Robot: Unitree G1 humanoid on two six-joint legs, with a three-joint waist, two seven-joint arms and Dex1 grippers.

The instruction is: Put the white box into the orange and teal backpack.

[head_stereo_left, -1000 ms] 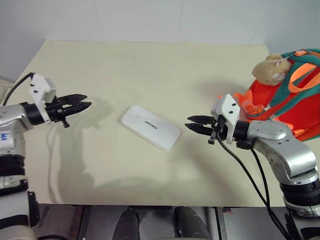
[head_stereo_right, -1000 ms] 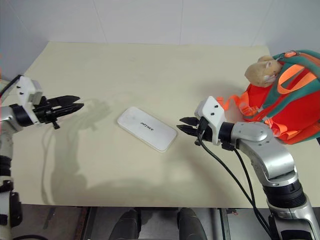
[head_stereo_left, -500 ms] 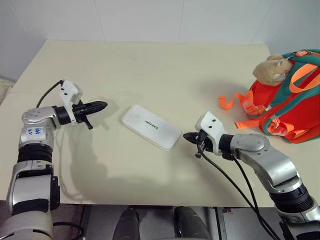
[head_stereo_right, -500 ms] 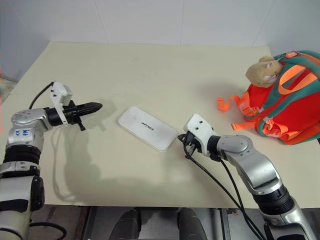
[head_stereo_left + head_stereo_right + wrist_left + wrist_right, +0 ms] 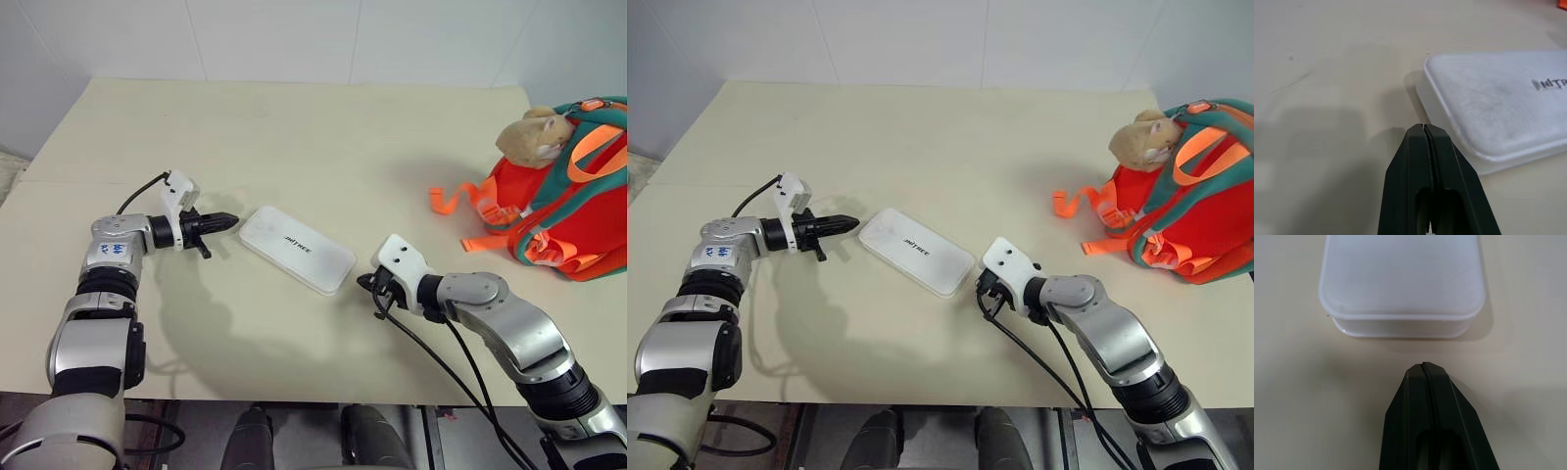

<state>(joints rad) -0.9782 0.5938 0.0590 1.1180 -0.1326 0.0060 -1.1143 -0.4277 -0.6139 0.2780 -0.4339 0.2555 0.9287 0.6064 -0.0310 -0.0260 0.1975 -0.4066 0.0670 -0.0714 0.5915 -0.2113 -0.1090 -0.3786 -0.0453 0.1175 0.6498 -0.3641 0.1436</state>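
The white box (image 5: 296, 249) lies flat on the beige table (image 5: 323, 137), well apart from the orange and teal backpack (image 5: 558, 211), which slumps at the table's far right edge with its tan plush charm (image 5: 534, 135) resting on top. Taking the box as the landmark: the left gripper (image 5: 226, 221) sits just beside its left short end, fingers pressed together into a single point aimed at that end; the right gripper (image 5: 364, 282) sits just beside the opposite short end, likewise pinched shut with nothing between its fingers. Neither clearly touches the box; in the right wrist view a strip of bare table separates tip from rim. The box looks like a rigid, smooth plastic case with rounded corners and a lid overhanging a shallower base, probably light but slick, so a one-sided pinch could slip. Its width likely exceeds what one gripper spans, so squeezing it lengthwise between the two closed tips, or catching under the lid's lip at each short end, seems the safer hold. Whether the backpack is open cannot be told, nor what, if anything, is inside; its orange straps (image 5: 460, 210) trail toward the box.
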